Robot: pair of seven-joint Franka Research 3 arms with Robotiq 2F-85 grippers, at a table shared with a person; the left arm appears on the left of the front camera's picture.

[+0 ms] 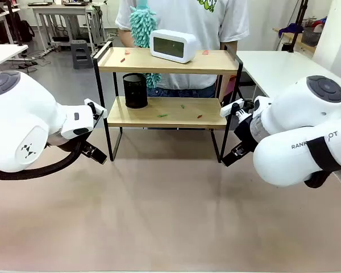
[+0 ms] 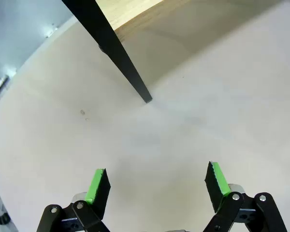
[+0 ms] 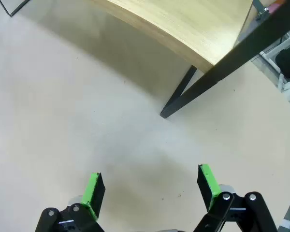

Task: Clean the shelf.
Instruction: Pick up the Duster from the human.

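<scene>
Shelf, a small two-tier rack of light wooden boards in a thin black metal frame (image 1: pixel 148 111), stands at the far middle of the beige tabletop (image 1: pixel 170 216), between my two arms.

Top board: white rounded alarm clock (image 1: pixel 173 45) near the centre, small reddish scraps (image 1: pixel 123 59) toward both ends.

Lower board: black mesh pen cup (image 1: pixel 135 90) at its left end, a few green and orange bits (image 1: pixel 162 115) scattered to the right of it.

A person in a white T-shirt (image 1: pixel 182 17) stands just behind the shelf, with a teal fluffy duster (image 1: pixel 142 25) in front of their chest. I cannot tell how it is held.

Left gripper (image 2: pixel 157 176): jaws spread wide, nothing between the green pads, low over bare tabletop near the shelf's front left leg.

Right gripper (image 3: pixel 152 180): jaws likewise spread and empty, low over the table near the front right leg, with the lower board's corner beyond it.

Neither gripper touches the shelf.
</scene>
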